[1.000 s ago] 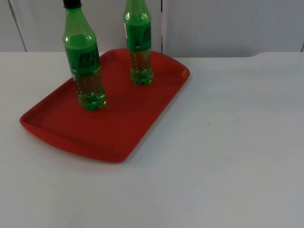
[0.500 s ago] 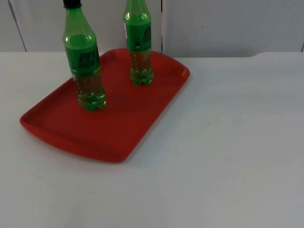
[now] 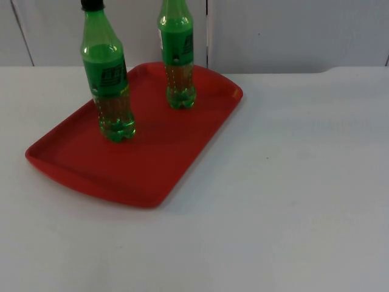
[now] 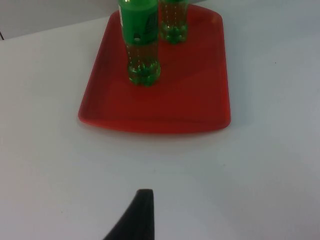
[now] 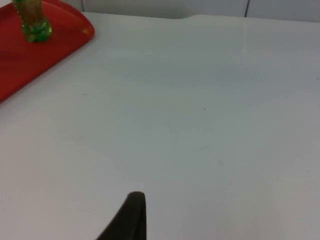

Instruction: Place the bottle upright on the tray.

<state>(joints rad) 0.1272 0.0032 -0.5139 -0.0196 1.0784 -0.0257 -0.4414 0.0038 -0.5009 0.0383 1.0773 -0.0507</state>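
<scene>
Red tray (image 3: 152,164): lies at 10 o'clock on the white table (image 3: 292,201).
Near bottle (image 3: 108,79): green, black cap, upright on the tray's 9 o'clock side.
Far bottle (image 3: 177,58): green, upright at the tray's 12 o'clock end.
Labels: dark print, unreadable.
Left gripper (image 4: 137,220): above bare table short of the tray; finger spread cannot be told.
Right gripper (image 5: 131,217): above bare table, well apart from the tray; same.

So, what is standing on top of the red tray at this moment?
Two green bottles stand upright on the red tray: the black-capped bottle nearer the front and the second bottle at the far edge. The second bottle's cap is cut off by the picture's edge.
</scene>
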